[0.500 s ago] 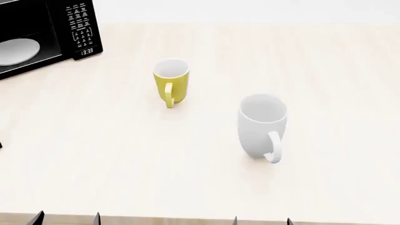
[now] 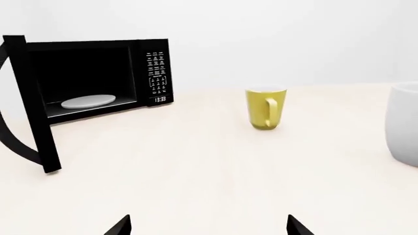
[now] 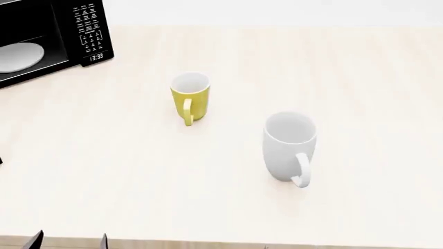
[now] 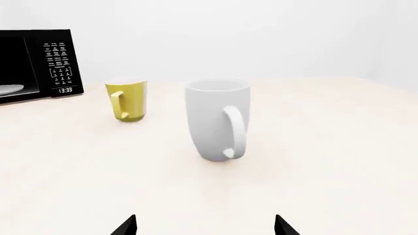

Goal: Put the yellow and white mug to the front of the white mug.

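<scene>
The yellow and white mug [image 3: 190,97] stood upright on the pale table [image 3: 360,78], far and to the left of the white mug [image 3: 289,147], well apart from it, with its yellow handle [image 3: 187,111] turned toward the near edge. The white mug, taller and wider, also stood upright with its loop handle facing near. A black microwave [image 3: 49,36] sat open at the far left corner, a plate inside. The left gripper [image 2: 207,226] showed only two dark fingertips spread wide apart with nothing between them, so its jaws stood open and empty; the right gripper [image 4: 205,226] looked the same, open and holding nothing. Both hung back near the table's near edge, well short of either mug. The small mug looked rigid, glazed and probably slippery, light when empty yet breakable if tipped or dropped. A hold across the body below the rim, with the fingers clear of the handle, seemed soundest; the thin handle itself would likely let it swing
</scene>
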Controlling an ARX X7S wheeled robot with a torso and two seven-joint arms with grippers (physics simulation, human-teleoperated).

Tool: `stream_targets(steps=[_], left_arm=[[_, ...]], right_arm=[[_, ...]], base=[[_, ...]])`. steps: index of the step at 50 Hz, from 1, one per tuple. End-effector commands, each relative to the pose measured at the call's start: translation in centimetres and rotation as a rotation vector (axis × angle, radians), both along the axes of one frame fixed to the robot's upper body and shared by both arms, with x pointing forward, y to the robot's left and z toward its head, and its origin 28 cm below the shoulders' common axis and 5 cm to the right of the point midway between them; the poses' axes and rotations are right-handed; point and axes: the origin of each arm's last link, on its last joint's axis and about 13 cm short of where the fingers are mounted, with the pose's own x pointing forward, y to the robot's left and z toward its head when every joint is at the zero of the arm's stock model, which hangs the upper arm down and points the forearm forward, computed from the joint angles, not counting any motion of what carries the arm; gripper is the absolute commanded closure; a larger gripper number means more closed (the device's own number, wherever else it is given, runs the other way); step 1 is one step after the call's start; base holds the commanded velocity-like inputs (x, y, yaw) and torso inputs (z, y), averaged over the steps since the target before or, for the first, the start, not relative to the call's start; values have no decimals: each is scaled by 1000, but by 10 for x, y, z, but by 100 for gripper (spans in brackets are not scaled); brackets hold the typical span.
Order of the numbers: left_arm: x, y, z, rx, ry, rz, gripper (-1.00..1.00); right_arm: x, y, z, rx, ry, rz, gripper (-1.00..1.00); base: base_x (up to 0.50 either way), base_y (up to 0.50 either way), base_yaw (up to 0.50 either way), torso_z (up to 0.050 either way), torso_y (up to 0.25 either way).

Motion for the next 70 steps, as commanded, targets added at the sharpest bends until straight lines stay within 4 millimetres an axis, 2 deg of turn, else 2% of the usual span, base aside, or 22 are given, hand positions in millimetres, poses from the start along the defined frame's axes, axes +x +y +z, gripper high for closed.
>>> stream_targets(steps=[1, 9, 17, 22, 25, 38, 55, 59, 63, 64, 70], left_arm=[[-1, 4, 5, 21, -25, 7, -100], [2, 6, 5, 33, -29, 23, -100], [2, 5, 4, 47, -29, 17, -100], [-2, 5, 9, 60, -55, 3, -100], [-4, 6, 12, 59, -69, 2, -100], [-4, 8, 11, 54, -76, -2, -100], [-4, 9, 10, 43, -81, -5, -100], [-3, 9, 7, 39, -69, -1, -100], [-3, 9, 7, 37, -62, -3, -100], [-3, 9, 7, 37, -63, -4, -100], [-2, 9, 6, 33, -57, -4, -100]], right_arm=[[-12, -27, 12, -18, -25, -115, -100], [-25, -59, 12, -26, -11, -264, -100], [-34, -68, 19, -20, -46, -285, -100], [-48, -83, 25, -37, -128, -348, -100], [-52, -91, 23, 28, -133, -403, -100], [-54, -90, 21, 54, -146, -394, -100], [-53, -88, 20, 43, -158, -393, -100], [-46, -85, 15, -16, -51, -422, -100], [-44, -83, 16, -55, -37, -421, -100], [-46, -83, 18, -28, -117, -408, -100], [-48, -82, 20, -19, -111, -393, -100]], base=[[0, 0, 0, 0, 0], [0, 0, 0, 0, 0], [0, 0, 0, 0, 0], [123, 0, 0, 0, 0], [500, -90, 0, 0, 0], [499, -113, 0, 0, 0], [251, -437, 0, 0, 0], [169, -176, 0, 0, 0], [0, 0, 0, 0, 0], [102, 0, 0, 0, 0], [500, 0, 0, 0, 0]])
